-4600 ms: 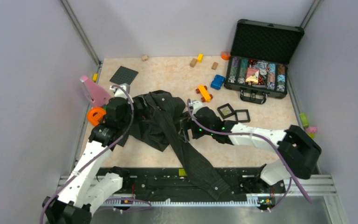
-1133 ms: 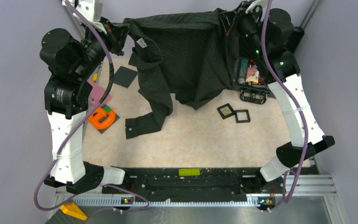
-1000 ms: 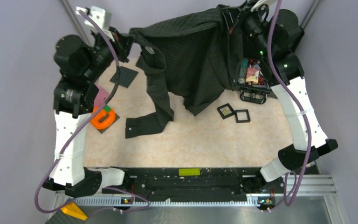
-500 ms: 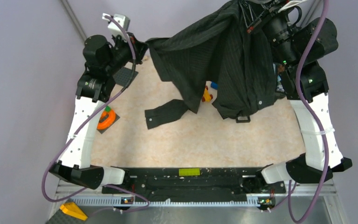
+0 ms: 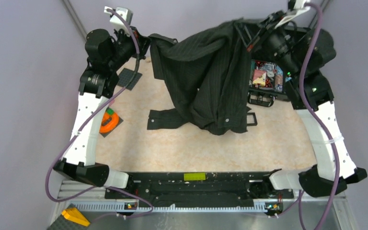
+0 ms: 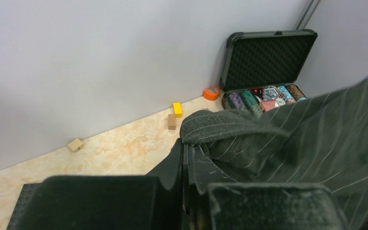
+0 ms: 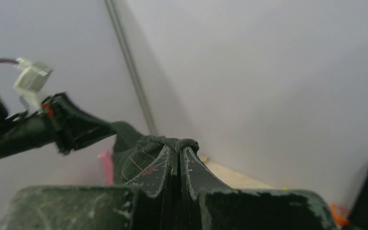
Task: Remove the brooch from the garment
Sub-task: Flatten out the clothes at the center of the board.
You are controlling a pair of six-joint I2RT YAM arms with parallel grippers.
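Top external view showed me holding the garment (image 5: 206, 81) aloft between my two arms, my left tool (image 5: 143, 45) pinched shut on one upper edge and my right tool (image 5: 249, 40) pinched shut on the other. The cloth stretched across from tool to tool and hung below both, with one sleeve (image 5: 165, 118) lying on the counter (image 5: 196, 148). I could not find the brooch: no gold glint showed on the face toward the camera, nor in either wrist view. I judged it sat in a fold or on the far face, so neither arm was plainly nearer.
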